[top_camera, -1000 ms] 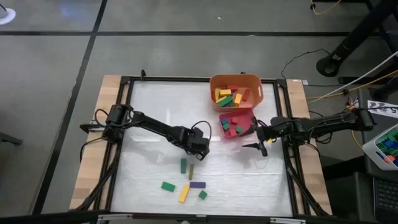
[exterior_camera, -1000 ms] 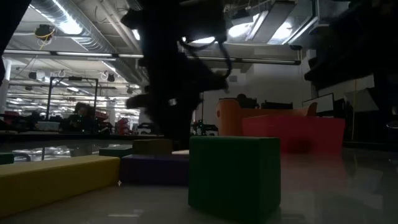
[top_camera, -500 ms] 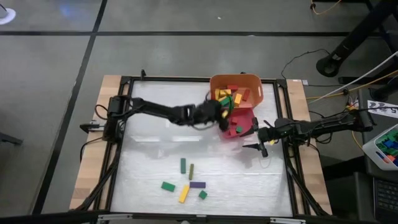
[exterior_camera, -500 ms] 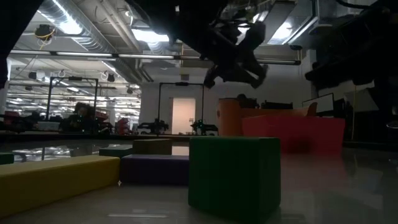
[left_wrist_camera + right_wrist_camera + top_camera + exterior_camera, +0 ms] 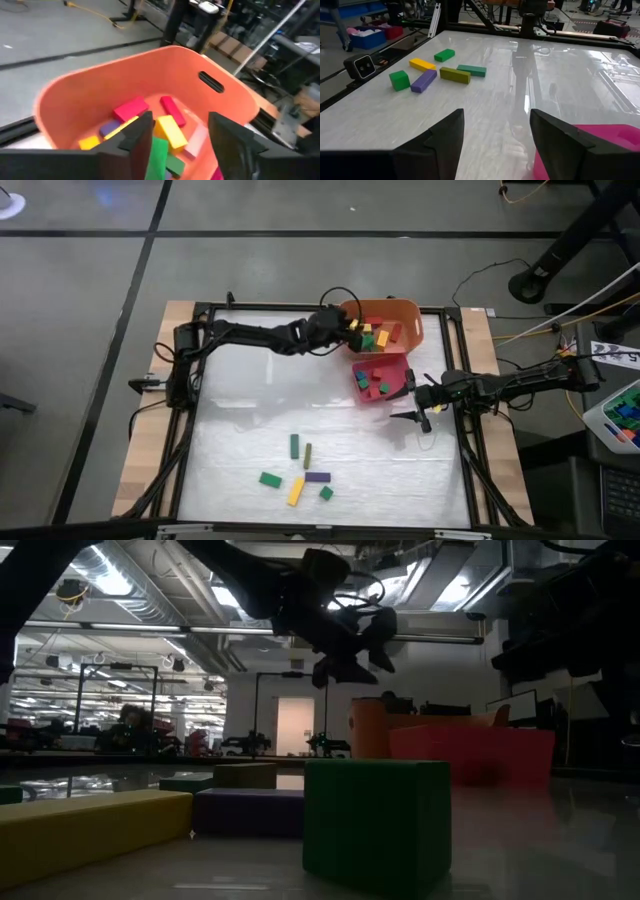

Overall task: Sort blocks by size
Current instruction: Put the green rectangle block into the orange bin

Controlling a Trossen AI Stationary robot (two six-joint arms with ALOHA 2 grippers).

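Several blocks lie on the white table near its front edge: a green bar [image 5: 295, 446], an olive bar [image 5: 307, 455], a green block [image 5: 270, 479], a yellow bar [image 5: 296, 491], a purple bar [image 5: 318, 477] and a green cube [image 5: 326, 493]. More blocks, among them a yellow one [image 5: 171, 131], fill the orange bin [image 5: 380, 325]; others sit in the pink-red tray [image 5: 380, 380]. My left gripper [image 5: 352, 333] hangs open over the bin's left rim, with nothing between its fingers [image 5: 180, 137]. My right gripper [image 5: 415, 402] waits open beside the tray's right side.
The bin stands at the table's far edge, with the tray just in front of it. A black frame [image 5: 200, 380] runs around the table. Bare table lies between the containers and the loose blocks. In the low view the green cube [image 5: 375, 825] stands closest.
My left gripper has swung from just above the loose blocks at mid-table toward the far edge and right, rising to the orange bin's left rim. It has tipped from pointing down to nearly level. The six loose blocks have stayed put.
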